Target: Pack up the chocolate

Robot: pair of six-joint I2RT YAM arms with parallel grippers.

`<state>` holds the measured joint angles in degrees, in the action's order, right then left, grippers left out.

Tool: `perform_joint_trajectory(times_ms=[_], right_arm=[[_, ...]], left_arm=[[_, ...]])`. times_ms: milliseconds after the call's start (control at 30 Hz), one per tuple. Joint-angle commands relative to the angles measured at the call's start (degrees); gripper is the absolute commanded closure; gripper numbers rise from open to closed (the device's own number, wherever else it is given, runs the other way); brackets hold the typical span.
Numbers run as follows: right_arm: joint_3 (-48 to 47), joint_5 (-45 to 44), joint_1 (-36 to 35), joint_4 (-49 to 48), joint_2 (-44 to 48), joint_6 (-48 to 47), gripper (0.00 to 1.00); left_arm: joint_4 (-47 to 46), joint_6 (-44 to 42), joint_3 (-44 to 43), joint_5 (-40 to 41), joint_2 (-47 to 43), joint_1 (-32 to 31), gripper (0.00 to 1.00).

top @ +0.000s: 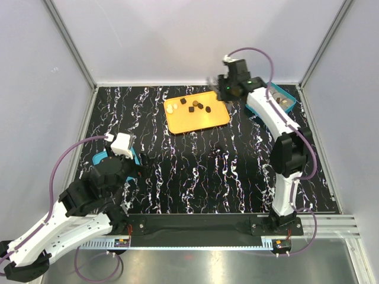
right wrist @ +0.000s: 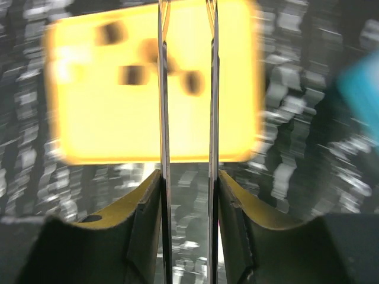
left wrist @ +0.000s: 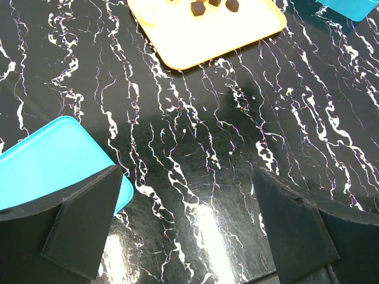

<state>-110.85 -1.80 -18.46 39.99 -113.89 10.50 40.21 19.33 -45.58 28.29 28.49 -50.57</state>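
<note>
Top external view shows a black, white-veined desk (top: 177,183) with an orange tray (top: 204,123) lying flat toward its far side. The chocolate (top: 200,107) sits on the far half of that tray: several dark brown lumps in a loose cluster, and a few cream ovals (top: 173,109) at the tray's far left corner. A teal box (top: 285,104) stands at the far right of the desk, just beside the tray and partly covered by the right arm (top: 278,121), which reaches out to the tray's far right corner. In the right wrist view, which is blurred, the right end effector (right wrist: 186,23) hangs above the tray with its two thin fingers (right wrist: 164,148) parallel and a narrow gap between them. The yellow-orange surface shows through that gap and nothing is seen clamped there, though the very tips run off the top edge. Dark lumps lie on the tray to the left of the fingers and between them. In the left wrist view, the left end effector (left wrist: 186,177) hangs high over bare desk at the near left, its jaws spread wide and empty. A flat teal lid (left wrist: 53,160) lies under its left finger, and the tray is well ahead.
</note>
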Motion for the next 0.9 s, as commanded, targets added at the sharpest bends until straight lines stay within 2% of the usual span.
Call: perform_joint_trajectory(times_ms=[0, 267, 367, 867], right_arm=[[-0.1, 5.8, -3.3, -8.4, 2.8, -1.3, 0.54], [-6.0, 5.0, -12.4, -9.5, -5.4, -5.0, 0.54], [-5.5, 4.4, -14.9, -10.0, -6.9, -7.8, 0.53], [1.8, 4.0, -18.7, -11.4, -8.6, -11.8, 0.53]], left_arm=[[-2.4, -0.3, 0.0, 1.0, -0.5, -0.1, 0.01], [-2.5, -0.3, -0.1, 1.1, -0.5, -0.1, 0.01], [-2.3, -0.3, 0.0, 1.1, -0.8, -0.1, 0.01], [-2.5, -0.3, 0.0, 0.8, -0.8, -0.1, 0.01]])
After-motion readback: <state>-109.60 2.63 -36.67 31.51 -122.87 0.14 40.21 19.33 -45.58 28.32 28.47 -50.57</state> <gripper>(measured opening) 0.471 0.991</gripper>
